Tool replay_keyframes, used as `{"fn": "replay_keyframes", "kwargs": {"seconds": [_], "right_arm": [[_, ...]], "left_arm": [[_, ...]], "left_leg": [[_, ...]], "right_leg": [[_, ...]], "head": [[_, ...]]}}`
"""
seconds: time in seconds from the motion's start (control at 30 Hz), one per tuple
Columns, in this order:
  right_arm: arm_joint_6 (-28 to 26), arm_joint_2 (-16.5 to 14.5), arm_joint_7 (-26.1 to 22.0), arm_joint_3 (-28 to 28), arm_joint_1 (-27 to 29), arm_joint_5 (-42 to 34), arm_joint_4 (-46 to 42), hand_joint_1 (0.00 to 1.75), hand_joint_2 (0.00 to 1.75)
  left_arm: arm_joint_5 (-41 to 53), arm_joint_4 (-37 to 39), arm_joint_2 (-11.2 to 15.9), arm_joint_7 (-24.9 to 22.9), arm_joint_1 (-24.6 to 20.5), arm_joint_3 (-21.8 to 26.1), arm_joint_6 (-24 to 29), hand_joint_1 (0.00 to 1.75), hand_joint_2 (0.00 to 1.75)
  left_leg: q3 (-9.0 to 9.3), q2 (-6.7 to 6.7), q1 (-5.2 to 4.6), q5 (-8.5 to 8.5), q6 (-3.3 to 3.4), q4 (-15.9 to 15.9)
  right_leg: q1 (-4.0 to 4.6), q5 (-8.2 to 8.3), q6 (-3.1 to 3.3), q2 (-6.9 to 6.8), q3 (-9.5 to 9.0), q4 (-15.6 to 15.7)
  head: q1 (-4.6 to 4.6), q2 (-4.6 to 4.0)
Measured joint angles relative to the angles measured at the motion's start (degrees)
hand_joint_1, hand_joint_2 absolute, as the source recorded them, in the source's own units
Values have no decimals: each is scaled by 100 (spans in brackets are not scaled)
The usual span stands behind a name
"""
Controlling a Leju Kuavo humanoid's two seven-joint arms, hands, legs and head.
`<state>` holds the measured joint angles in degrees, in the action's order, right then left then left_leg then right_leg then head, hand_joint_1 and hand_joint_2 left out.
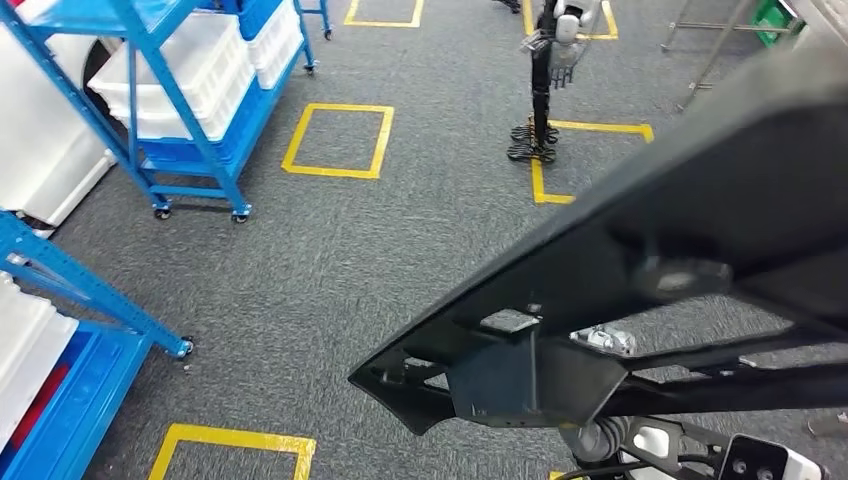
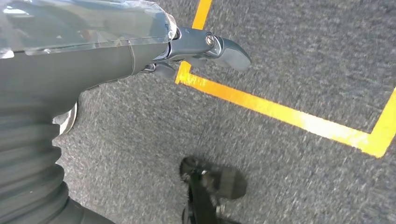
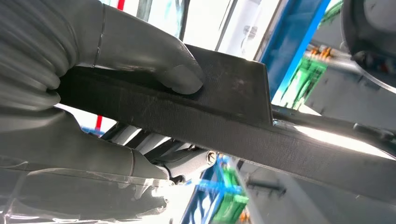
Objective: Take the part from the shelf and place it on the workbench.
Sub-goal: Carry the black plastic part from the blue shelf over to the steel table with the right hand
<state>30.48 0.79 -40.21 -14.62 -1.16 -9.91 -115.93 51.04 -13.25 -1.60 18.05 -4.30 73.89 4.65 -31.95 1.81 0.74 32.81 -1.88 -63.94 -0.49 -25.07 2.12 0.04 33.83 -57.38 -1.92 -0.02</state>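
Grey carpet floor point(image 1: 400, 250), marked with yellow tape squares point(image 1: 340, 140), is the biggest thing in the head view, and the robot stands out on it with part of a metal table to be seen at the top right. Blue shelf racks point(image 1: 190, 130) on wheels, loaded with white bins point(image 1: 210, 70), stand well apart from the part, across the floor from it. Another blue rack point(image 1: 70, 290) sits nearer, also clear of the part.

Next in size is the part point(image 1: 640, 290) itself: a long, flat, black panel with ribs and brackets on its underside, held up in the air above the floor, tilted, with its pointed end reaching out towards the nearer rack. Its far end runs out of the picture.

In the right wrist view the right robot hand point(image 3: 107, 107) is clamped on the part point(image 3: 224, 112), thumb pressed flat on one face and fingers point(image 3: 154, 154) under the other, close to a square corner of the panel.

The left robot hand point(image 2: 177, 51) hangs over the floor beside a yellow tape line and holds nothing. Whether its fingers are spread or curled in I cannot tell, since most of them are hidden.

By my reading the pick from the shelf is done and the carry is under way. Reaching the table and setting the part down on it are still to come.
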Motion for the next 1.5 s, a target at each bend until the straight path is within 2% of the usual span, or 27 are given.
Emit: {"fn": "replay_keyframes", "kwargs": {"seconds": [0.07, 0.1, 0.13, 0.17, 0.23, 0.3, 0.37, 0.43, 0.47, 0.53, 0.6, 0.63, 0.7, 0.77, 0.83, 0.9, 0.97, 1.03, 1.1, 1.13, 1.17, 1.2, 1.27, 1.33, 1.4, 1.43, 1.5], "right_arm": [[42, -7, 2, 1, 11, 57, 47, 169, 175], [61, -11, 2, 1, 23, 111, 72, 169, 175], [73, -17, 2, 1, 31, 173, 96, 169, 175], [72, -26, 3, -2, 35, 231, 117, 169, 175], [-16, -62, 4, -14, 36, 327, 146, 169, 175], [-161, -123, 4, -28, 68, 400, 148, 169, 175], [-263, -185, 4, -31, 160, 463, 98, 169, 175], [-295, -235, 2, -31, 248, 495, 22, 169, 175], [-287, -262, 1, -31, 265, 500, -7, 169, 175], [-238, -315, -1, -31, 289, 505, -37, 169, 175], [-176, -355, -1, -30, 332, 511, -39, 169, 175], [-145, -374, -1, -30, 356, 514, -39, 169, 175], [-85, -421, -1, -29, 398, 529, -42, 169, 175], [-44, -467, -1, -28, 422, 553, -55, 169, 175], [-16, -501, -1, -24, 454, 579, -85, 169, 175], [-5, -528, -1, -13, 503, 593, -131, 169, 175], [-6, -556, -2, 0, 536, 594, -182, 169, 175], [-12, -580, -2, 12, 555, 595, -207, 169, 175], [-20, -587, -1, 33, 592, 598, -209, 169, 175], [-28, -586, -1, 46, 609, 601, -209, 169, 175], [-42, -586, -1, 58, 620, 606, -211, 169, 175], [-61, -586, -1, 67, 624, 611, -212, 169, 175], [-114, -586, -1, 79, 623, 642, -215, 169, 175], [-210, -584, -1, 89, 625, 719, -217, 169, 175], [-405, -556, -1, 87, 630, 840, -236, 169, 175], [-518, -523, -1, 84, 629, 891, -251, 169, 175], [-692, -442, -1, 66, 608, 951, -275, 169, 175]], "left_arm": [[-31, -2, 9, 8, 36, 58, 60, 0, 175], [-34, -3, 11, 15, 51, 75, 76, 0, 175], [-28, -4, 13, 22, 60, 83, 81, 0, 175], [-13, -7, 15, 27, 63, 86, 83, 0, 175], [72, -20, 34, 28, 60, 84, 67, 0, 175], [187, -37, 71, -5, 46, 71, 49, 0, 175], [280, -49, 111, -75, 14, 45, 47, 0, 175], [337, -60, 145, -148, -21, 26, 63, 0, 175], [351, -64, 159, -183, -27, 23, 83, 0, 175], [377, -70, 196, -233, -19, 22, 133, 0, 175], [400, -78, 238, -256, -12, 22, 178, 0, 175], [402, -82, 255, -265, -18, 22, 196, 0, 175], [378, -86, 279, -276, -32, 22, 220, 0, 175], [355, -88, 297, -271, -36, 22, 214, 0, 175], [355, -89, 311, -257, -39, 22, 203, 0, 175], [368, -90, 323, -247, -53, 22, 200, 0, 175], [396, -92, 338, -240, -59, 21, 193, 0, 175], [420, -93, 361, -238, -32, 20, 171, 0, 175], [430, -93, 380, -239, -2, 20, 132, 0, 175], [438, -92, 384, -240, 3, 20, 113, 0, 175], [447, -92, 384, -240, 2, 20, 98, 0, 175], [455, -91, 384, -240, -3, 19, 88, 0, 175], [469, -91, 385, -238, -11, 17, 69, 0, 175], [480, -91, 383, -230, -15, 13, 42, 0, 175], [513, -89, 375, -221, -34, -10, 11, 0, 175], [532, -87, 366, -218, -55, -31, -6, 0, 175], [550, -85, 341, -214, -80, -73, -37, 0, 175]], "left_leg": [[-388, -124, 1, 302, -2, -779], [-497, -138, 0, 302, 4, -952], [-499, -148, -1, 180, 17, -887], [-395, -182, -2, -34, 36, -599], [-69, -418, -1, -449, 83, 224], [108, -591, -11, -590, 120, 660], [127, -517, -22, -601, 163, 703], [145, -388, -11, -650, 233, 765], [152, -309, -4, -670, 268, 798], [151, -141, -19, -674, 306, 814], [146, 27, -28, -664, 307, 811], [146, 102, -28, -658, 299, 808], [164, 238, -27, -632, 264, 795], [188, 351, -48, -587, 202, 766], [215, 448, -63, -552, 128, 749], [251, 486, -39, -517, 54, 738], [179, 250, -6, -323, -1, 495], [-132, -49, 13, 66, -22, -210], [-476, -132, 15, 304, -23, -901], [-529, -142, 15, 254, -15, -972], [-476, -156, 15, 93, 0, -808], [-329, -201, 15, -139, 18, -450], [0, -440, 20, -480, 57, 337], [139, -585, 5, -555, 91, 675], [148, -481, -3, -582, 148, 715], [152, -415, 2, -607, 187, 744], [158, -277, 14, -649, 262, 802]], "right_leg": [[21, 5, 26, 145, 9, -5], [32, 6, 30, 226, 9, -9], [39, 6, 31, 306, 5, -15], [43, 5, 29, 383, -2, -22], [46, 4, 10, 522, -2, -42], [39, 16, -48, 645, 32, -56], [28, 44, -126, 751, 63, -44], [35, -28, -172, 592, 127, -147], [44, -162, -189, 426, 229, -351], [32, -554, -220, 122, 580, -1068], [-4, -755, -256, 48, 859, -1655], [-21, -701, -269, 27, 851, -1660], [-41, -364, -275, -100, 467, -1007], [-10, -144, -238, -307, 50, -274], [37, -142, -180, -340, -46, -72], [39, -124, -116, -204, -46, -47], [16, -97, -42, -90, -66, -11], [14, -82, 8, 34, -68, -2], [36, -77, 23, 188, -64, -7], [44, -76, 24, 267, -68, -11], [49, -76, 23, 344, -76, -15], [49, -77, 19, 418, -86, -21], [50, -79, -12, 556, -81, -40], [34, -60, -82, 688, -37, -50], [17, -32, -160, 781, 4, -45], [23, -62, -188, 685, 31, -81], [39, -307, -228, 332, 214, -452]], "head": [[0, 0], [0, 0], [0, 0], [0, 0], [0, 0], [0, 0], [0, 0], [1, 0], [1, 0], [2, 0], [2, 0], [2, 0], [2, 0], [2, 0], [1, 0], [1, 0], [1, 0], [0, 0], [0, 0], [0, 0], [0, 0], [0, 0], [0, 0], [-1, 0], [-1, 0], [0, 0], [1, 0]]}}
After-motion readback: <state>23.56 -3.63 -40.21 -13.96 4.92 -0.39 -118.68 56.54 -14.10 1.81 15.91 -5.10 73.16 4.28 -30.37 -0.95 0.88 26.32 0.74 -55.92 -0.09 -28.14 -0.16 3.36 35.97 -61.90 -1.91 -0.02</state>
